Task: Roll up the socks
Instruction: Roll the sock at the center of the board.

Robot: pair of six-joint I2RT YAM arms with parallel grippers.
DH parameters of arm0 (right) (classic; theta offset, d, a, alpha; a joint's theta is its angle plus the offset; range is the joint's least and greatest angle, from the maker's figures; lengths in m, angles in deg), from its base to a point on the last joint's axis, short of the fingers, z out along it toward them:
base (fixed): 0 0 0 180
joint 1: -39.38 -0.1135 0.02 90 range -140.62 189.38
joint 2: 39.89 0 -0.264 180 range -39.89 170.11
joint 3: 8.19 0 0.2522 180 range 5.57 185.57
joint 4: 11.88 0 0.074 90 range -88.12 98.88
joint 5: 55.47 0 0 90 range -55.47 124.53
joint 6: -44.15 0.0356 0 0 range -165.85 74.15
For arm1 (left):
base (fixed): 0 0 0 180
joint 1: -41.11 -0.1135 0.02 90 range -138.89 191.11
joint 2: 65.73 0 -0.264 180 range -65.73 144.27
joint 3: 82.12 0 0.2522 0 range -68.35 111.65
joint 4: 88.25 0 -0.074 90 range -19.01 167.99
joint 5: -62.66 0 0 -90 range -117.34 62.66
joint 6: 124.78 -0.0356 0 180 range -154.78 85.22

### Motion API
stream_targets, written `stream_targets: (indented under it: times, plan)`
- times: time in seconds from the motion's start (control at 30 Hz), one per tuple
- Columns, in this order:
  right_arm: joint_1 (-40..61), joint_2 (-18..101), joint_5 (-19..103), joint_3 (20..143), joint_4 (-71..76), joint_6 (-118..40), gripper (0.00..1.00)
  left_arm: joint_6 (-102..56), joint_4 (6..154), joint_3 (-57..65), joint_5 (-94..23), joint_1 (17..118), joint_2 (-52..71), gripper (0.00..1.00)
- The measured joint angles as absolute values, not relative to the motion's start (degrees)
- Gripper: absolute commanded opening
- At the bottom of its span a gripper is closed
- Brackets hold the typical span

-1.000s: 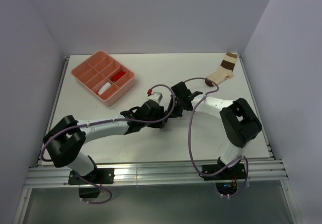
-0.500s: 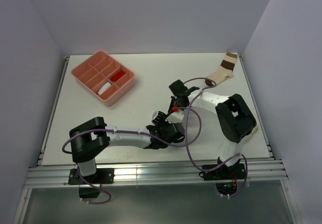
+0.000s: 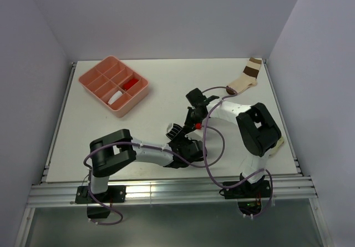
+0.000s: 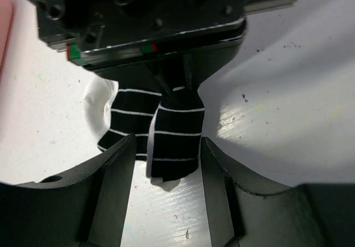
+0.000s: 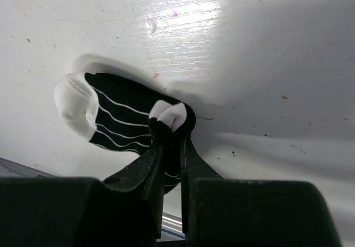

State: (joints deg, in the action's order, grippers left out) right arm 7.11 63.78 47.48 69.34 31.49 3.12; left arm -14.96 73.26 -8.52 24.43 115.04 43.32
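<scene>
I see my right gripper (image 5: 172, 140) clamped tight on the black-and-white striped sock (image 5: 117, 119). My left gripper (image 4: 168, 147) stands wide, straddling it.

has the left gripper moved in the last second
Yes. The left gripper has pulled back toward the near edge of the table, farther from the pink tray.

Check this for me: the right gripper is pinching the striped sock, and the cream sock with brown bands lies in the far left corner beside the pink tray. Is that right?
Not quite. The cream sock lies in the far right corner, on the opposite side from the pink tray, as the top external view shows. The rest holds: the right gripper is pinching the striped sock.
</scene>
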Motion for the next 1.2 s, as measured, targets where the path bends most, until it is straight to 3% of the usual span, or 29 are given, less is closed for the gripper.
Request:
stream_targets:
  times: [0.4, 0.67, 0.77, 0.87, 1.0, 1.2]
  plan:
    - [7.18, 65.1, 49.21, 70.28, 31.55, 3.12, 0.0, -17.11, 73.83, -5.81, 27.73, 116.01, 47.76, 0.47]
    - [7.48, 65.25, 50.06, 70.3, 31.33, 3.14, 0.0, -14.75, 71.03, -3.45, 30.22, 115.92, 50.67, 0.13]
    - [7.68, 65.27, 50.83, 69.95, 30.35, 3.29, 0.0, -13.46, 69.94, -3.34, 30.16, 115.72, 50.69, 0.03]
    - [8.27, 65.25, 52.68, 68.8, 27.73, 3.47, 0.0, -12.56, 69.17, -3.52, 29.33, 115.26, 50.08, 0.01]
    - [9.16, 64.33, 56.01, 65.74, 22.87, 4.3, 0.26, -11.49, 69.28, -5.61, 24.41, 113.75, 46.67, 0.01]
    - [9.67, 62.6, 57.8, 62.33, 15.71, 6.48, 0.55, -9.81, 69.13, -9.24, 14.57, 110.34, 40.72, 0.01]
